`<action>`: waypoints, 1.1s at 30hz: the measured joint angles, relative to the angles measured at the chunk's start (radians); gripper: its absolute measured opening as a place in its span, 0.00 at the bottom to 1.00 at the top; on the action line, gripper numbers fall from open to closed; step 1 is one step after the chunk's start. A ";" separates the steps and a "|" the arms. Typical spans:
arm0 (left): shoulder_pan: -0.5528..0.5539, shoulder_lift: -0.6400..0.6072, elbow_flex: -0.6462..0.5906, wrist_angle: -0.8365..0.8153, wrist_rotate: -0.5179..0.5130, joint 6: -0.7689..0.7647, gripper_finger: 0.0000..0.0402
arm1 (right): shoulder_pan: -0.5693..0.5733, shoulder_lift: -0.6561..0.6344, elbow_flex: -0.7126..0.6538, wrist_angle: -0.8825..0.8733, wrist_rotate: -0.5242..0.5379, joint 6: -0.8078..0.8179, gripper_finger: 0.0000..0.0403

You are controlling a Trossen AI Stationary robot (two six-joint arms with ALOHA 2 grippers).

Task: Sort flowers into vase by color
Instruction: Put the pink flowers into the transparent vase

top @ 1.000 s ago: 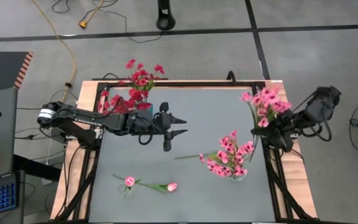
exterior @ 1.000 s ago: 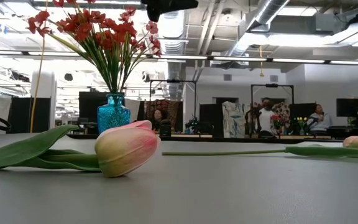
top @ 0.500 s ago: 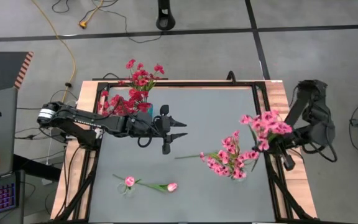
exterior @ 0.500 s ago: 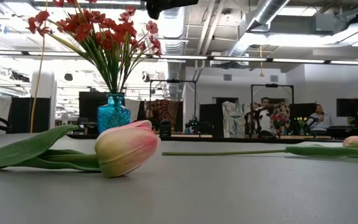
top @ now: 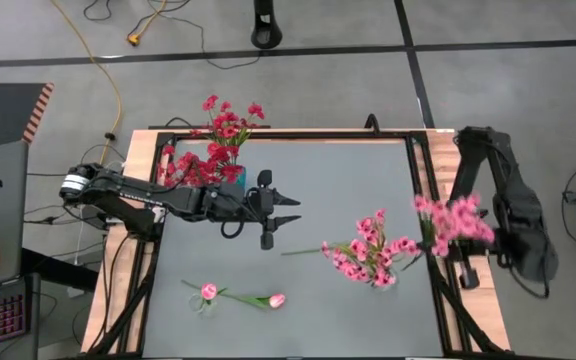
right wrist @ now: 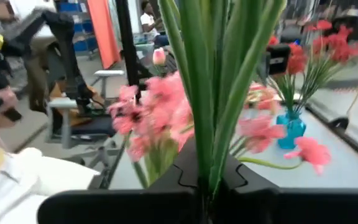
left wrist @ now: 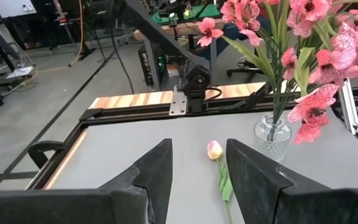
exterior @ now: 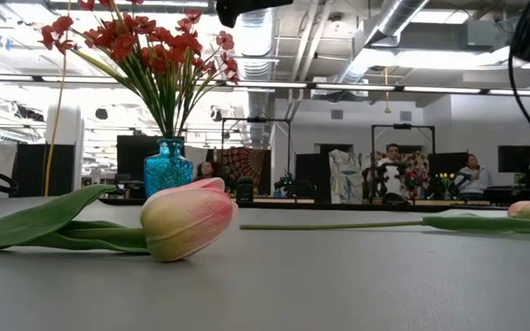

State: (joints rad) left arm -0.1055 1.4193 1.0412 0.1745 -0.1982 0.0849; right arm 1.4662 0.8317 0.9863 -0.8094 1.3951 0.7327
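Observation:
My right gripper (top: 480,235) is shut on a pink sprig (top: 453,220) held in the air over the table's right edge, beside a clear vase (left wrist: 271,135) of pink flowers (top: 373,255). My left gripper (top: 286,210) is open and empty above the table's middle. Red flowers (top: 223,130) stand in a blue vase (exterior: 167,166) at the far left. One pale tulip lies on the table near its front, and another stands in a small clear vase beside it. A third tulip (left wrist: 214,149) lies by the clear vase of pink flowers. My right gripper pinches the pink sprig's green stems (right wrist: 207,158) between its two shut fingers, low on the stems. The stems run on ahead of the fingers and the pink clusters (right wrist: 160,102) stand beyond them. The sprig is lifted clear of the table.
A black metal frame (top: 423,150) on wooden rails runs round the grey table top. Bare table lies between the blue vase and the clear vase of pink flowers. People and desks show in the room beyond the table.
My right gripper has carried the pink sprig from the table's far right toward the near edge, alongside the clear vase, and the arm has swung with it. The sprig has stayed clear of the table.

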 joint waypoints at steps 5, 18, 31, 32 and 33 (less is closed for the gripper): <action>0.000 0.000 0.000 0.000 0.000 -0.015 0.35 | 0.042 0.115 0.000 0.001 0.091 0.099 0.08; -0.009 0.000 0.000 0.000 0.001 -0.023 0.35 | -0.018 0.302 0.000 0.000 0.178 0.191 0.08; -0.039 0.000 0.000 0.000 0.001 -0.018 0.35 | -0.027 0.321 0.000 0.002 0.158 0.213 0.08; -0.041 0.000 0.000 0.000 0.001 -0.018 0.35 | -0.028 0.321 0.000 0.002 0.152 0.213 0.08; -0.043 0.000 0.000 0.000 0.001 -0.018 0.35 | -0.029 0.321 0.000 0.002 0.145 0.213 0.08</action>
State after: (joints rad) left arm -0.1484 1.4193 1.0416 0.1745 -0.1973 0.0666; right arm 1.4373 1.1522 0.9863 -0.8078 1.5403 0.9455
